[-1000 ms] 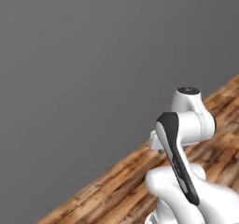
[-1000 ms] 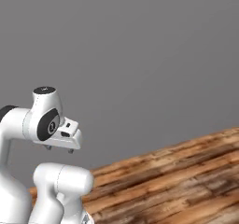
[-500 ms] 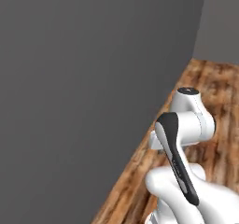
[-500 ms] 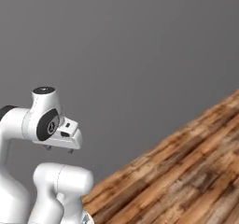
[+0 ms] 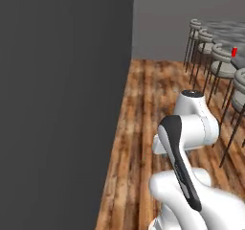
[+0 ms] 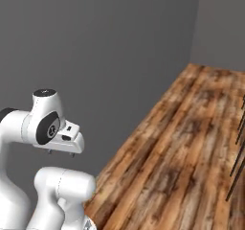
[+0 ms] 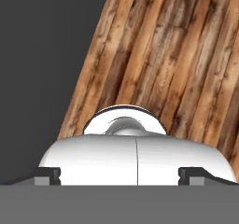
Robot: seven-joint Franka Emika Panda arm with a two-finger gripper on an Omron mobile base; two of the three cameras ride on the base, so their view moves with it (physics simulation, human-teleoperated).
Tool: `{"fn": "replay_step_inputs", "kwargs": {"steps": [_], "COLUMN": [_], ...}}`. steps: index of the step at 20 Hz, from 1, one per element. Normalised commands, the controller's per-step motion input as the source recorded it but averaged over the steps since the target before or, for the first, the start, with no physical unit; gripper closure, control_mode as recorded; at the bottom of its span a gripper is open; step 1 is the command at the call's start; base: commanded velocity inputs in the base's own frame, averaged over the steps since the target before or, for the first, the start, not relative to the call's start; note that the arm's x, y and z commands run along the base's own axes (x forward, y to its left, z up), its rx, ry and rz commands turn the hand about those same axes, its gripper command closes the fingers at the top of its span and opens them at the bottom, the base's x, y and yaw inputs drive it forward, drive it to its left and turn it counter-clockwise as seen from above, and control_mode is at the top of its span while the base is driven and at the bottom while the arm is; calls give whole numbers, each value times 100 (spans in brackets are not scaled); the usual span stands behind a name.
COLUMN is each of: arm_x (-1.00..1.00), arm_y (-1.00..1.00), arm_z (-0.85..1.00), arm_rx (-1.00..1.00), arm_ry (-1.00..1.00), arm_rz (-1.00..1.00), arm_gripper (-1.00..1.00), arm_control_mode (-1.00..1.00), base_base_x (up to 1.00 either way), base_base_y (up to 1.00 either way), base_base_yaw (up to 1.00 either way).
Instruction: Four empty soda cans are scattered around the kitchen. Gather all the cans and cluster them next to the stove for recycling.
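Far off in the left base view, a small red soda can sits up by the row of bar stools, well apart from the folded white arm. An empty can should be light, thin-walled and easily dented, so grip its sides mid-height, gently. The gripper's jaws are spread wide over wooden floor, holding nothing.

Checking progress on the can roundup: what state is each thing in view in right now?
soda can: upright on the counter behind the stools, not yet collected.
stools: upright in a row on the wood floor.
gripper: open, holding nothing, pointed at the floor.
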Motion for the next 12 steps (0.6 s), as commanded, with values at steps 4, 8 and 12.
{"fn": "replay_step_inputs", "kwargs": {"steps": [4,8,12], "arm_x": [0,0,0], "arm_y": [0,0,0], "arm_z": [0,0,0], "arm_rx": [0,0,0], "arm_ry": [0,0,0], "arm_rz": [0,0,0], "arm_gripper": [-100,-100,-100], "arm_control_mode": [100,100,100], "base_base_x": [100,100,100], "base_base_y": [0,17,33], "base_base_yaw": [-49,-35,-33]}}
